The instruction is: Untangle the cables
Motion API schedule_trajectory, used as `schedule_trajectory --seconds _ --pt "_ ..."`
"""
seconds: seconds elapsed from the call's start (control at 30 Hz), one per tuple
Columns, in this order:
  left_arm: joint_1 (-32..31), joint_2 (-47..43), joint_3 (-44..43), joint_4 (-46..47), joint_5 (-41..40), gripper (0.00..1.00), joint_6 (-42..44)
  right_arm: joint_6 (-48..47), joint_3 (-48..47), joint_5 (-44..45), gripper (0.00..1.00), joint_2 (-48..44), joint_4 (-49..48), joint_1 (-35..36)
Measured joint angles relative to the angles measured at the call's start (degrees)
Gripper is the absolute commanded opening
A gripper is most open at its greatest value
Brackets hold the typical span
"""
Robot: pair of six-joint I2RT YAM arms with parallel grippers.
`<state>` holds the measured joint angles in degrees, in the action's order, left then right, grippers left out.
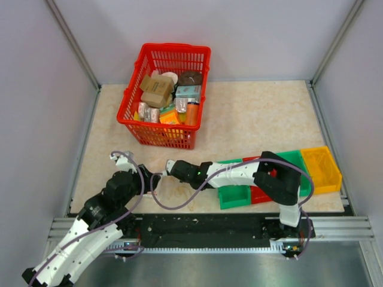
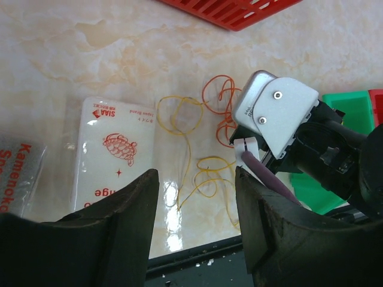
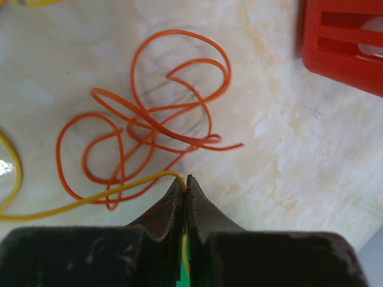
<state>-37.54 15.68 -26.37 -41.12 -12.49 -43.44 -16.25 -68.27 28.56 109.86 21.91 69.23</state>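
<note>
At the back, a little left of centre on the marble table (image 1: 251, 119), red basket (image 1: 164, 98). Near, left of centre, cables (image 2: 190, 152) loose on the tabletop, orange loops right of yellow. Clamped on a yellow strand (image 3: 72, 206), right gripper (image 3: 185, 181); spread apart, holding nothing, left gripper (image 2: 196, 173).

The cables (image 2: 197, 149) lie on the surface (image 2: 90, 54) below my left hand (image 2: 196, 173), a card packet (image 2: 114, 155) to their left, my right hand (image 3: 184, 179) on their right, the basket (image 1: 173, 48) behind.
</note>
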Motion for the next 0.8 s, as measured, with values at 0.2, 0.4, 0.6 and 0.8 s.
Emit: schedule_trajectory --seconds 0.2,0.4,0.6,0.8 --pt "-0.1 -0.9 0.0 2.4 1.1 0.57 -0.2 2.3 2.4 1.6 0.00 -10.3 0.5 0.0" --pt "-0.2 -0.9 0.0 3.6 1.0 0.60 -0.7 8.2 1.7 -1.8 0.00 -32.2 -1.9 0.0" --pt "-0.2 3.8 0.0 6.9 3.8 0.63 -0.9 13.4 -7.0 -2.3 0.00 -43.1 -1.8 -0.4" --pt "-0.2 10.4 0.0 10.4 8.1 0.64 -0.7 17.6 -15.0 5.5 0.00 -46.6 3.9 -6.6"
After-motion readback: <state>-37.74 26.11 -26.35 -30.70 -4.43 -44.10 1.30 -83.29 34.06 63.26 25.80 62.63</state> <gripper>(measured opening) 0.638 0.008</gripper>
